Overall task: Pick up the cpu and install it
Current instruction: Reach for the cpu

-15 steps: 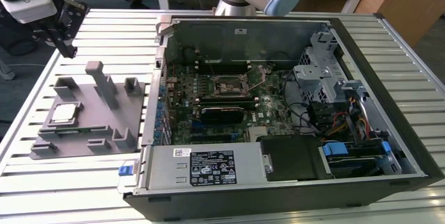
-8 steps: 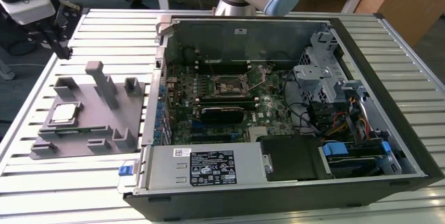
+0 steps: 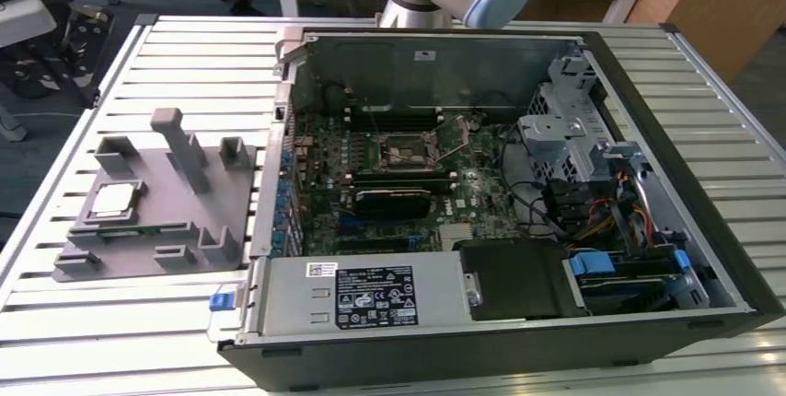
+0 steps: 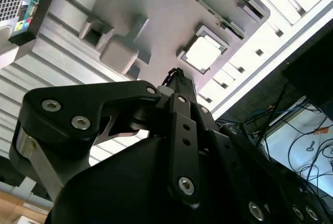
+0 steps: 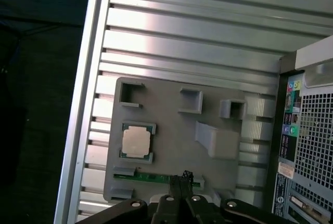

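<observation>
**Lining up on the cpu, jaws empty**

In the exterior view, the cpu (image 3: 113, 201) lies flat in its pocket on the grey holder (image 3: 172, 230). The holder sits on the slatted counter (image 3: 123, 322) beside the open computer case (image 3: 491, 184). The socket (image 3: 406, 152) inside the case looks empty, so I judge the pick not yet made.

In the second wrist view, the jaws look closed on each other and grip nothing. The cpu (image 4: 204, 53) sits past their tips and off to one side, apart from them, with the holder's raised blocks (image 4: 120, 52) on the other side.

In the first wrist view, the closed tips hang over the holder's near edge, roughly above a green strip (image 5: 156, 176) slotted there. The cpu (image 5: 137, 142) lies beyond the tips and to one side, framed by the pocket's corner pieces.

For this reach I would do the following:
- Part the jaws before going down.
- Centre them over the metal plate.
- Square them to two opposite edges of the cpu.
- Descend straight, keeping clear of the pocket corners.

I expect a thin flat chip to skid or tilt if one jaw touches it first, so even contact on the rim matters most.
</observation>
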Robot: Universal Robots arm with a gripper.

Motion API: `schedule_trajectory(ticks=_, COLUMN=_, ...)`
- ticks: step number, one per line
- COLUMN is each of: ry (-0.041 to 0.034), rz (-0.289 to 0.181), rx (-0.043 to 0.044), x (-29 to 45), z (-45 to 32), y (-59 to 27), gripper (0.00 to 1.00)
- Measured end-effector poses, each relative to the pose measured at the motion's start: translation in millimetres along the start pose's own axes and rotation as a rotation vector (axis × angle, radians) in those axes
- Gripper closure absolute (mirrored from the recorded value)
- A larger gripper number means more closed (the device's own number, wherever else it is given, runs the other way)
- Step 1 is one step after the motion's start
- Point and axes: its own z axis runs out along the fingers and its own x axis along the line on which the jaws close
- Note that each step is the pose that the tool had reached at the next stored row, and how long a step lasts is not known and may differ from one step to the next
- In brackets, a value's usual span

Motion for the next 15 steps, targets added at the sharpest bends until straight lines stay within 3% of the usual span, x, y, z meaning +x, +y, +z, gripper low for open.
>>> schedule_trajectory(ticks=6, ry=0.0008, rz=0.000, rx=0.0000, x=20.3, z=2.7, y=2.6, gripper=0.89)
schedule_trajectory(ticks=15, ry=0.0016, rz=0.000, rx=0.0001, x=42.9, z=7.0, y=5.3, gripper=0.89)
